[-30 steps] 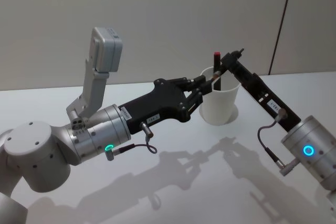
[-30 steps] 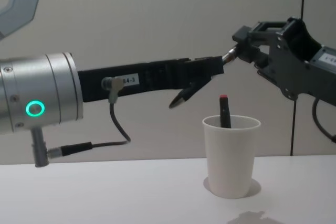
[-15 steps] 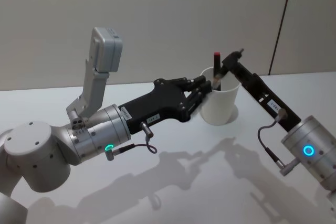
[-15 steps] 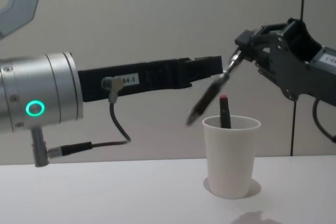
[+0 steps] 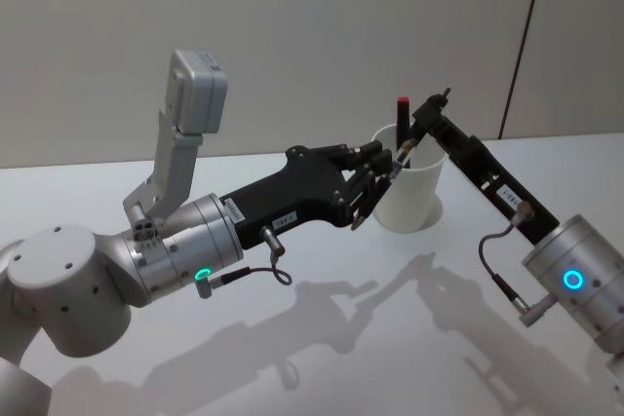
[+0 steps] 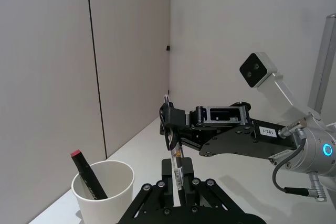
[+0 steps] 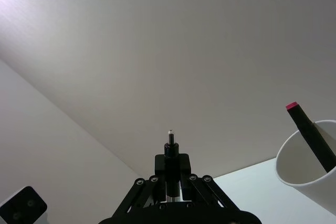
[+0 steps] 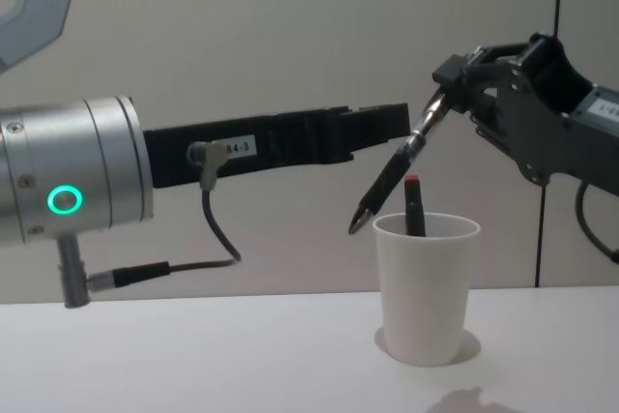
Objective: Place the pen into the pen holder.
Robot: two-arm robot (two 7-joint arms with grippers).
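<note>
Hanging aslant from the right tool [image 8: 434, 111], the pen [image 8: 391, 177] is clenched at its upper end; its tip sits level with the rim of the cup [image 8: 426, 287], just outside it on the robot's left, so it is not yet in; the left tool [image 5: 365, 192] is close beside the cup, fingers nearly shut and still gripping the pen as far as I can judge, with the pen's shaft running between them in the left wrist view; a red-capped marker [image 8: 414, 206] already leans inside the cup; by my reading the carry is nearly done, and what is left is to bring the tip over the mouth, lower it and let go; the desk [image 8: 193, 355] is plain white and smooth, with the cup upright on it; behind it stands a bare pale wall [image 8: 242, 36] with a dark vertical seam at the right.
</note>
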